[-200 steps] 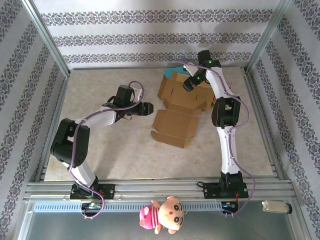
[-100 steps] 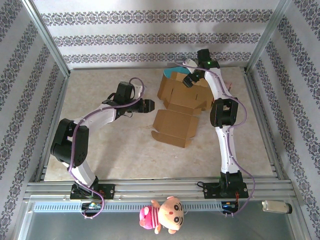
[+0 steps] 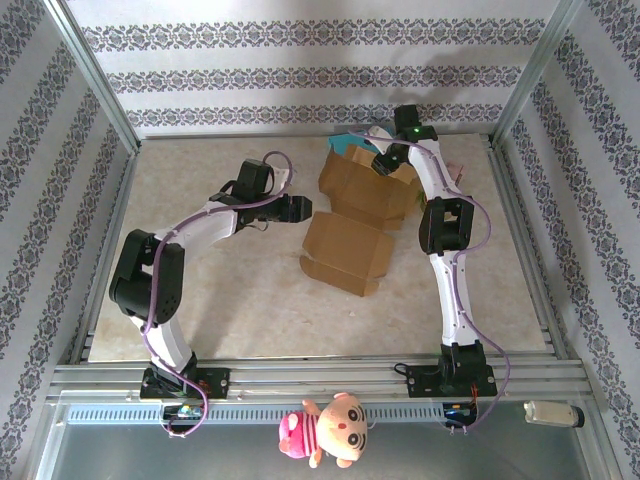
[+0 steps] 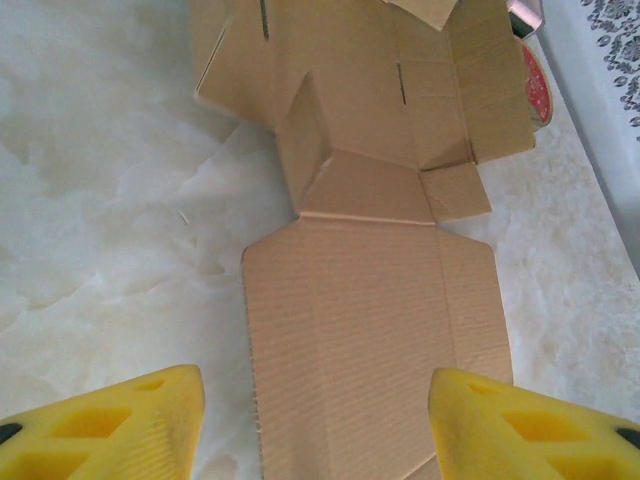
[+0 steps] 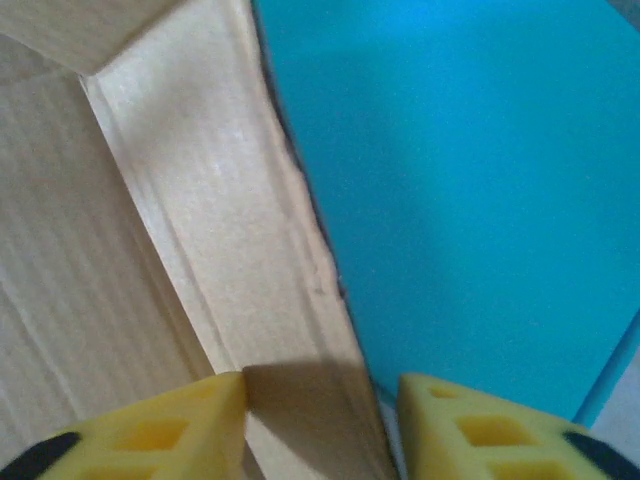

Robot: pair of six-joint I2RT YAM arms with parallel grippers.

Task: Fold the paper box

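Box place: the box [image 3: 355, 215] lies partly unfolded on the far middle of the table [image 3: 230, 290], between the two arms.
Left pincer: the left pincer [image 3: 298, 208] hovers just beside the box's left edge, its yellow fingers spread wide apart and holding nothing.
Right pincer: the right pincer [image 3: 382, 162] is at the box's far right corner; its fingers are close together on either side of a flap, but I cannot tell whether they pinch it.
Top camera alone: a plush doll [image 3: 325, 430] lies on the rail in front of the arm bases.
Left wrist alone: creases, slots and side flaps of the box [image 4: 370, 300] show beyond the left pincer [image 4: 315, 400]; a red-edged round thing [image 4: 537, 90] sits by the far flap, its markings too small to read.
Right wrist alone: an upright cardboard wall of the box [image 5: 230, 230] runs into the right pincer [image 5: 322, 400], with a blue sheet [image 5: 460, 180] right behind it.
Change since earlier: the box's far part, open before, is still open, the box having only shifted slightly; the left pincer has come nearer the box.
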